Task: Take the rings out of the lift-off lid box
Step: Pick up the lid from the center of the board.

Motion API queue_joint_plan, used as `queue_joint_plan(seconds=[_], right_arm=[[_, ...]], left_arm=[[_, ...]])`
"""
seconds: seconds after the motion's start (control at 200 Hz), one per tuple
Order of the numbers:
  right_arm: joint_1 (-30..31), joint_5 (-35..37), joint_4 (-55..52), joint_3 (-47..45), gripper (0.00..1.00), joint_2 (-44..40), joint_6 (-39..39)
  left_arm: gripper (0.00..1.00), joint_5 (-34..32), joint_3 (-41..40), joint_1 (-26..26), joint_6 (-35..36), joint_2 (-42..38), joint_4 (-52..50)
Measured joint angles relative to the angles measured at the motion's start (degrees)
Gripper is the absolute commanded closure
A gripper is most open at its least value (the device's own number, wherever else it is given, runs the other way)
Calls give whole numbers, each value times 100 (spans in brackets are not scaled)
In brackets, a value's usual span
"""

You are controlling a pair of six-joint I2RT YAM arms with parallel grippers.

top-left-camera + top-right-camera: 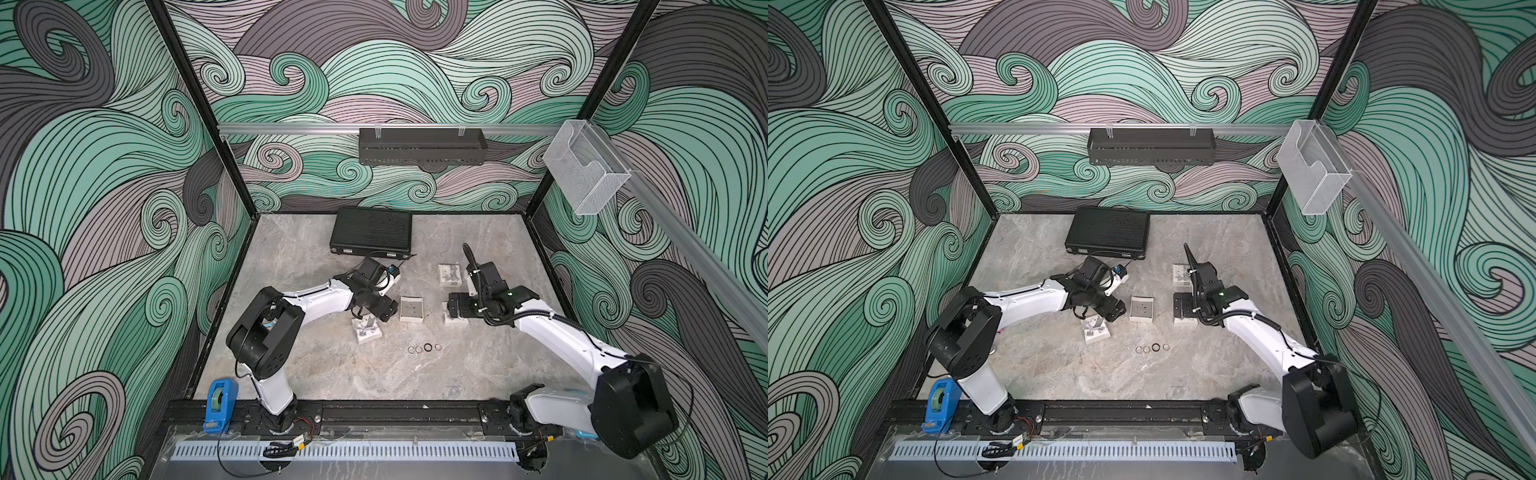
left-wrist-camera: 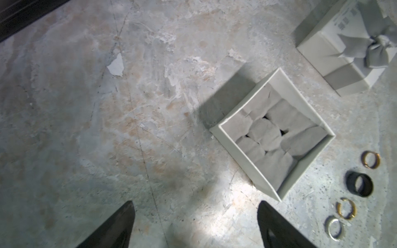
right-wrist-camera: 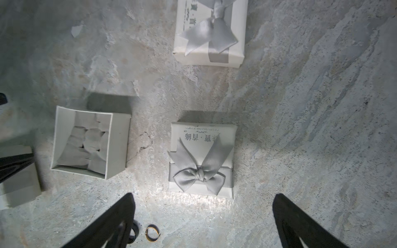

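The lift-off lid box [image 1: 411, 319] [image 1: 1141, 319] stands open mid-table between both arms. Its grey foam insert [image 2: 270, 137] shows no rings inside [image 3: 117, 146]. Several rings [image 1: 424, 348] [image 1: 1152, 348] lie in a short row on the table in front of it: a gold one [image 2: 371, 159], a black one [image 2: 359, 184], another gold one [image 2: 346, 208] and a silvery one [image 2: 335, 228]. My left gripper [image 1: 384, 309] [image 2: 195, 214] hangs open just left of the box, over bare table. My right gripper [image 1: 456, 311] [image 3: 204, 199] is open above a closed bow box [image 3: 202, 158], with a gold ring [image 3: 152, 233] beside one finger.
Two more closed white boxes with grey bows stand nearby: one [image 1: 449, 275] behind the right gripper, one [image 1: 366, 330] under the left arm. A black case [image 1: 371, 230] lies at the back. A blue tape dispenser [image 1: 218, 399] sits at the front left rail.
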Motion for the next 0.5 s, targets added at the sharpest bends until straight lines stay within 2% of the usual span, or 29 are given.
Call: queue_joint_plan(seconds=[0.501], right_arm=[[-52,-63,341,4,0,968,-136]], left_arm=[[10,83,177,-173,-79,243,28]])
